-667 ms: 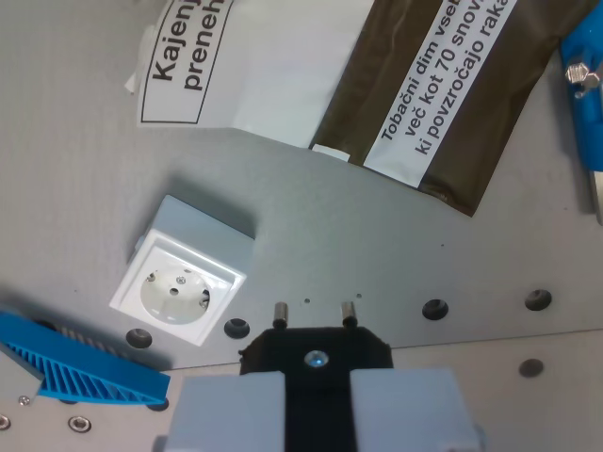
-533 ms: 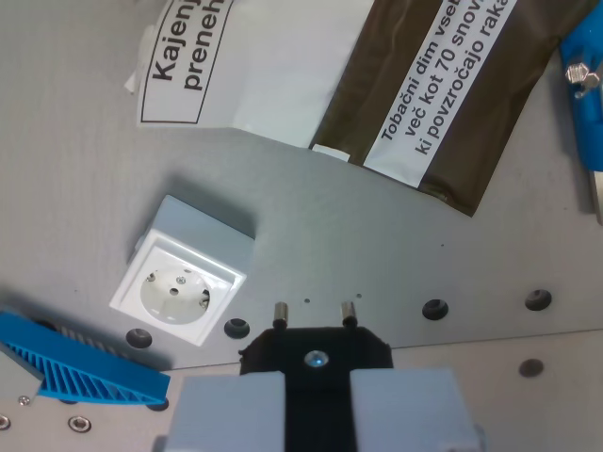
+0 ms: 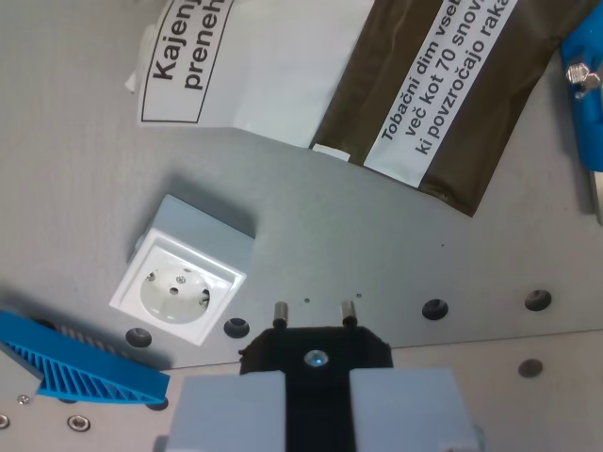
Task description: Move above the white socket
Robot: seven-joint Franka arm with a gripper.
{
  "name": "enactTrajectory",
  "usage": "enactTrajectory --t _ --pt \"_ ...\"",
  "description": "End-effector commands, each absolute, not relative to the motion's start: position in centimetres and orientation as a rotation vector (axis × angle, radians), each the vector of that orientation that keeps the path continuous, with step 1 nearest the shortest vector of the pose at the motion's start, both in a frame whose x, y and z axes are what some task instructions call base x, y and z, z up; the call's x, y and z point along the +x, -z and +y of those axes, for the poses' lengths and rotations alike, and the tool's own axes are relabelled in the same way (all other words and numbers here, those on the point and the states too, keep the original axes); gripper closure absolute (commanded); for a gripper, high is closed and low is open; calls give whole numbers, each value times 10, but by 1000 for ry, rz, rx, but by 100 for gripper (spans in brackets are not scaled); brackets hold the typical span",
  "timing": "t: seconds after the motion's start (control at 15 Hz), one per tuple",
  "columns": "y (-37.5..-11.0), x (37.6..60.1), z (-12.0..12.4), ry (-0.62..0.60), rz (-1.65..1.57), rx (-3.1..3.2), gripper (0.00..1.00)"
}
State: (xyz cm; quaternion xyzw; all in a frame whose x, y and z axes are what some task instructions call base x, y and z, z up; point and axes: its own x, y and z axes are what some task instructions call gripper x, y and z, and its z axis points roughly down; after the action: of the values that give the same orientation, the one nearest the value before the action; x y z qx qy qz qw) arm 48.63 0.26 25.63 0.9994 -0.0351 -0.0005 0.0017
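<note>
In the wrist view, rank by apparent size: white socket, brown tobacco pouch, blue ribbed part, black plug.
1. brown tobacco pouch
2. white socket
3. blue ribbed part and black plug: alike; both partly hidden, plug nearest the camera.

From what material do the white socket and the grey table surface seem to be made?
White socket: probably molded plastic, smooth with a slight sheen and crisp edges. Table surface: likely metal plate with a matte grey finish and rows of drilled holes.

White pouch (image 3: 254,66) cut off by the top edge, its black print only partly readable, brown pouch (image 3: 443,94) likewise, blue ribbed part (image 3: 80,367) cropped at the left, blue object (image 3: 586,85) clipped at the right, gripper (image 3: 316,405) cropped below, plug body (image 3: 316,353) partly hidden between its fingers
</note>
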Motion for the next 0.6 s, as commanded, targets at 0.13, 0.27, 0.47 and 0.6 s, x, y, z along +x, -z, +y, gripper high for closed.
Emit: enactTrajectory --t 0.13,0.27,0.47,0.6 --pt "-253 484 4 -7 -11 3138 100" --pt "-250 483 5 -17 32 3138 100" --pt "-246 480 7 -45 98 3137 100" --pt "-242 477 9 -66 149 3135 100"
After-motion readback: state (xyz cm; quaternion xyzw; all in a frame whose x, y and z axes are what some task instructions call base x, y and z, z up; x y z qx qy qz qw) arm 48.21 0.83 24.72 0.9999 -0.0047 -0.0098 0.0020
